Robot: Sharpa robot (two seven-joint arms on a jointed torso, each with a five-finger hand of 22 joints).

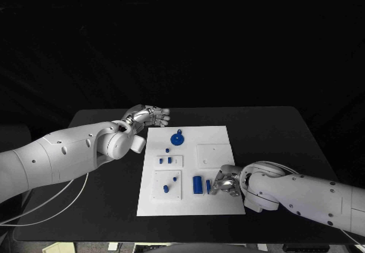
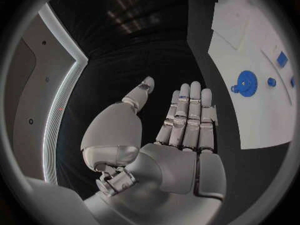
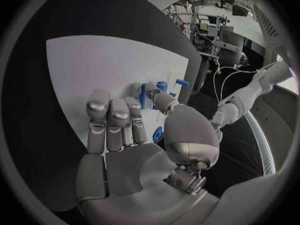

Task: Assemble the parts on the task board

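The white task board (image 1: 190, 174) lies in the middle of the black table. On it are a blue gear (image 1: 177, 139), several small blue parts (image 1: 170, 159) in its left half, and a blue cylinder (image 1: 198, 184) with a thinner blue peg (image 1: 208, 185) beside it near the front. My right hand (image 1: 227, 182) hovers at the board's right front edge. In the right wrist view the right hand (image 3: 128, 135) has its thumb and fingertips right by the blue peg (image 3: 143, 96); whether they grip it is unclear. My left hand (image 1: 148, 116) hovers off the board's far left corner. The left hand (image 2: 181, 135) is flat and holds nothing.
A raised white square plate (image 1: 211, 155) sits on the board's right half, just beyond my right hand. Bare black table (image 1: 281, 137) surrounds the board on all sides. The gear (image 2: 246, 80) lies off to the side of my left hand's fingers.
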